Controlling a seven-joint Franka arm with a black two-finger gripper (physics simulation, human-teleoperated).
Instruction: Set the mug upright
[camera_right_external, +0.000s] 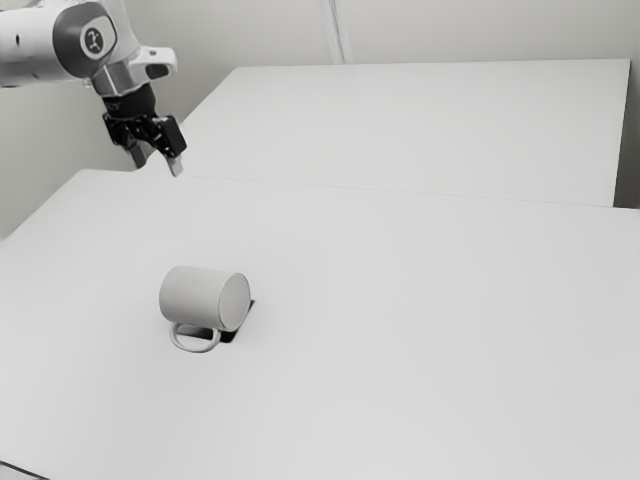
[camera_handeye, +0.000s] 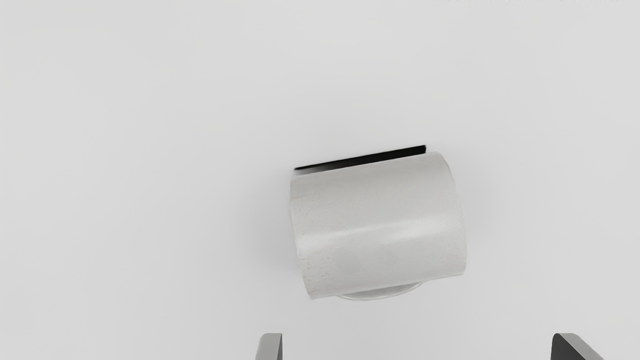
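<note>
My gripper (camera_right_external: 158, 166) is high above the table at the upper left of the exterior view, well apart from the mug. The light grey mug (camera_right_external: 195, 297) lies on its side on the table, its round end facing the exterior view's right and its handle on the side nearer that camera. In the wrist view the mug (camera_handeye: 380, 225) lies ahead of my gripper (camera_handeye: 417, 345), whose two fingertips stand wide apart with nothing between them. Most of the handle is hidden under the mug's body there.
A white table (camera_right_external: 420, 330) carries the mug. Beyond its far edge is another white surface (camera_right_external: 430, 125). A flat black strip (camera_handeye: 365, 159) shows along the mug's side. A dark line (camera_right_external: 22, 470) crosses the near corner in the exterior view.
</note>
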